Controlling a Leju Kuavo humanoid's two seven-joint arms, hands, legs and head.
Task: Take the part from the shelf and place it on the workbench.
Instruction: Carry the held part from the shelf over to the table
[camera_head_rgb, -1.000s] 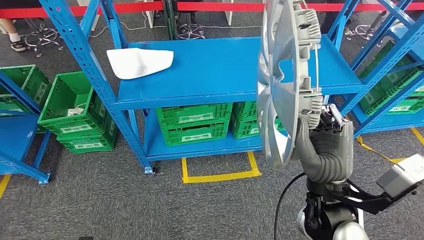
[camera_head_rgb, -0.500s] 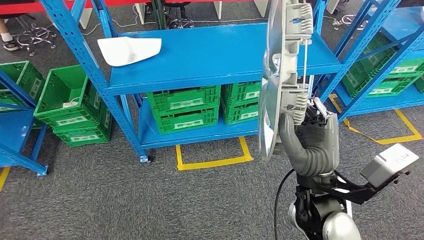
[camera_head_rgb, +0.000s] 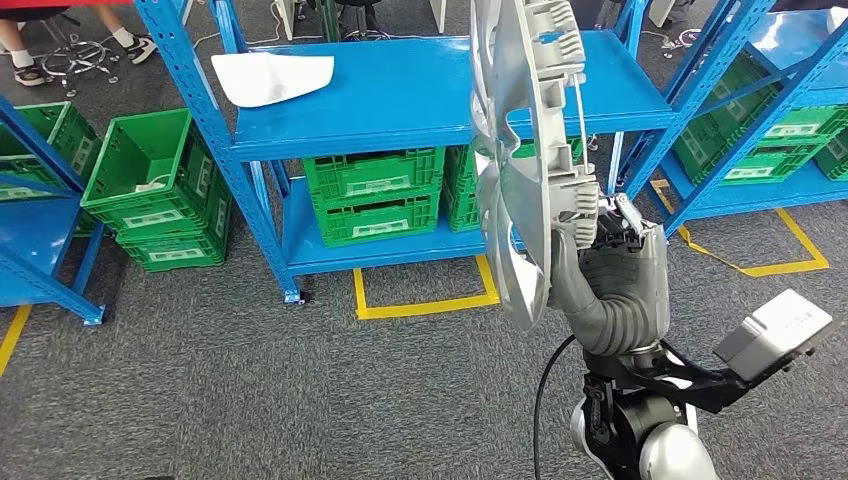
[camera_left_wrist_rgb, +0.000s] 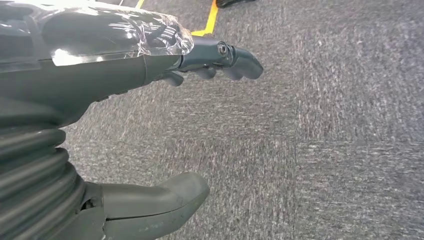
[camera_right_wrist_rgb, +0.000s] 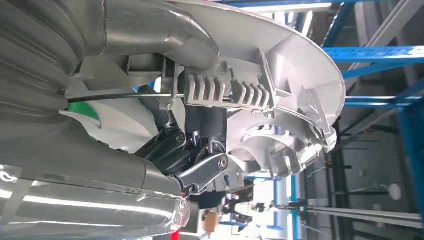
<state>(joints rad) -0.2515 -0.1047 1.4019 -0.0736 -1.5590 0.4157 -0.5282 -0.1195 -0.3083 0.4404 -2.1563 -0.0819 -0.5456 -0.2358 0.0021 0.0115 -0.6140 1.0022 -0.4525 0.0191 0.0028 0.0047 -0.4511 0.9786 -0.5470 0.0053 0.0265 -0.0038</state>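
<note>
The part is a silver wheel cover (camera_head_rgb: 520, 170), held upright on its edge in front of the blue shelf (camera_head_rgb: 400, 110). My right hand (camera_head_rgb: 605, 260) grips its lower rim from behind, thumb on the near face. In the right wrist view the dark fingers (camera_right_wrist_rgb: 200, 150) curl around the wheel cover's (camera_right_wrist_rgb: 285, 100) ribbed back and wire ring. My left hand (camera_left_wrist_rgb: 165, 120) hangs over grey carpet with fingers apart and nothing in it.
A white part (camera_head_rgb: 270, 75) lies on the shelf's left end. Green crates (camera_head_rgb: 375, 195) fill the lower shelf, with more (camera_head_rgb: 155, 185) to the left. Yellow floor tape (camera_head_rgb: 425, 300) marks a square before the shelf. A second blue rack (camera_head_rgb: 770, 110) stands to the right.
The whole view has shifted, so the camera moved. The wheel cover, still in my right hand, has swung slightly left and turned more of its face toward me.
</note>
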